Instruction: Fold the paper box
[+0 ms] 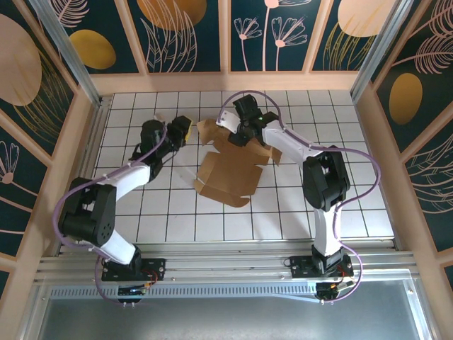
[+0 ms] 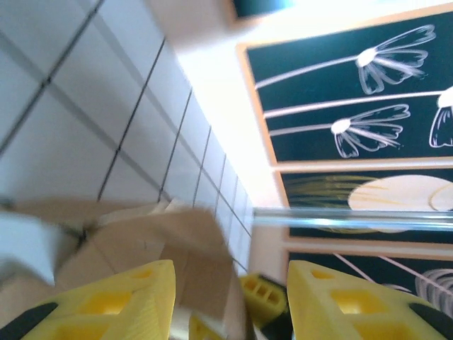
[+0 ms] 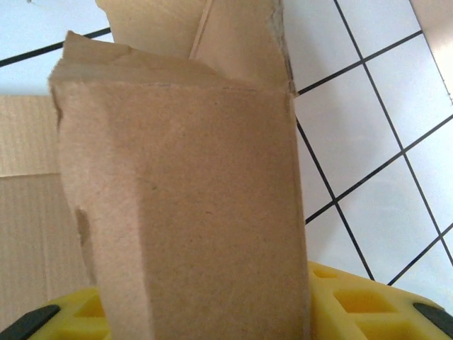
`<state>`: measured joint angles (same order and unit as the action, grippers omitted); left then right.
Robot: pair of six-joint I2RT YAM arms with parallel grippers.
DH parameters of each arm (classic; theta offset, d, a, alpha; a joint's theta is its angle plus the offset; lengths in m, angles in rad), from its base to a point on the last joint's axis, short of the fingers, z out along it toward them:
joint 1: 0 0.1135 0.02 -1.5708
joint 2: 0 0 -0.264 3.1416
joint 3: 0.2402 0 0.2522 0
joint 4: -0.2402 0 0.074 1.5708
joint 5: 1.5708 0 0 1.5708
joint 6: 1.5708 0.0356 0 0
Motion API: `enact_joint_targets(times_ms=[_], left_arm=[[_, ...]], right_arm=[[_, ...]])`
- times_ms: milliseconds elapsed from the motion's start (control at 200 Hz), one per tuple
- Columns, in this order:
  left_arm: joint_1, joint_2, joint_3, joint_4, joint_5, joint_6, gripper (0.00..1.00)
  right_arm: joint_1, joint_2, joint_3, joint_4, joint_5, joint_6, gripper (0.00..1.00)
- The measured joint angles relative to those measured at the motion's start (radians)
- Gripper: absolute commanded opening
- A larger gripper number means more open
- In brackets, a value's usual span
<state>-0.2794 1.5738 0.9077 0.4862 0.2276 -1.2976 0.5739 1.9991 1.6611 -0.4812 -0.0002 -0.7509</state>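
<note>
From above, we see the cardboard box [image 1: 228, 170] partly folded on the worktop [image 1: 156, 205]. Left wrist: our left claw [image 2: 230, 283] stands apart, a flap [image 2: 198, 241] beyond its fingers. Right wrist: another flap [image 3: 191, 212] fills the right claw [image 3: 205, 301]; we cannot tell its grip.

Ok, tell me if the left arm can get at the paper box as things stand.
Probably yes. The left gripper sits at the far left corner of the paper box, open, with a cardboard flap beyond its fingers; nothing lies in the way.
</note>
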Motion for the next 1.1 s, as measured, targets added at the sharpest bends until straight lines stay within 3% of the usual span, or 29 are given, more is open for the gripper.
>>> enact_joint_targets(times_ms=[125,295,415,611,831,1096], left_arm=[[0.027,-0.005,0.153,-0.163,-0.083,0.238,0.42],[0.054,0.115,0.338,-0.342,-0.078,0.549,0.35],[0.059,0.204,0.358,-0.418,-0.026,0.737,0.29],[0.064,0.367,0.403,-0.533,0.054,1.030,0.33],[0.064,0.394,0.403,-0.597,0.128,1.319,0.44],[0.064,0.397,0.404,-0.592,0.241,1.519,0.50]], right_arm=[[0.000,-0.001,-0.009,-0.003,0.003,-0.003,0.48],[0.000,-0.001,-0.010,-0.005,0.011,-0.004,0.47],[0.000,-0.001,-0.010,-0.005,0.011,-0.003,0.47],[0.000,-0.001,-0.010,-0.005,0.011,-0.003,0.47],[0.000,-0.001,-0.008,-0.008,0.011,-0.003,0.47],[0.000,-0.001,-0.005,-0.021,0.011,-0.003,0.46]])
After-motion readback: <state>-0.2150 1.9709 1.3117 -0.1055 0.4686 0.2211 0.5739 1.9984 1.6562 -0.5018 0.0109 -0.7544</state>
